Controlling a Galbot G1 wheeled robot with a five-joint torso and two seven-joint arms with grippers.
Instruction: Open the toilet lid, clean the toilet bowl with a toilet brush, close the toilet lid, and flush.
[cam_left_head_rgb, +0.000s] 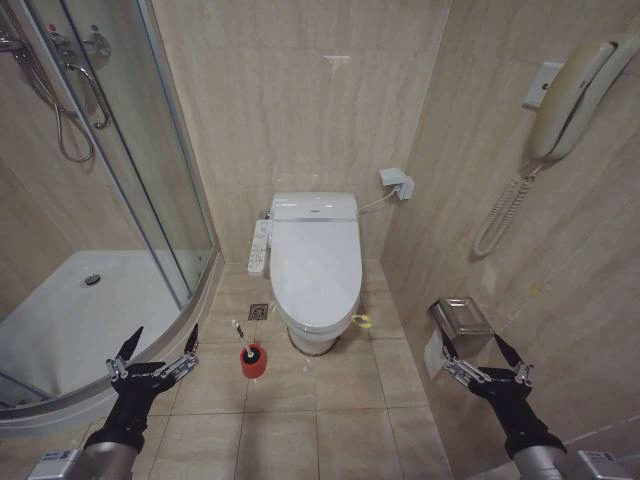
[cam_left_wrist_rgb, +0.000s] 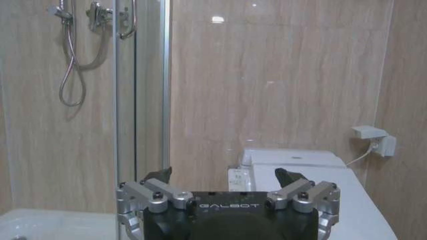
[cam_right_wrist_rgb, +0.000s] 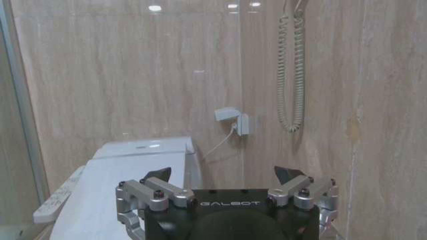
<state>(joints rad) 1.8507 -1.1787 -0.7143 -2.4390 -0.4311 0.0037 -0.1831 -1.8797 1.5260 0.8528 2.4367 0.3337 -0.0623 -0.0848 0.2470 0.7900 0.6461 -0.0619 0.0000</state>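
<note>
Toilet lid (cam_left_head_rgb: 316, 262) down, hiding the bowl; both hands (cam_left_head_rgb: 155, 352) (cam_left_head_rgb: 483, 354) spread apart, empty.

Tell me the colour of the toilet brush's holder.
Red; the small round holder on the floor beside the toilet shows best in the head view.

Neither spread jaw has a free way ahead: the toilet brush (cam_left_head_rgb: 251, 355) is before the left gripper (cam_left_head_rgb: 160, 342), the metal paper holder on the wall before the right one.

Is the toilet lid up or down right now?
Down. The toilet lid lies flat over the bowl, its smooth white top facing up, hiding the seat hole. Neither gripper touches it.
</note>
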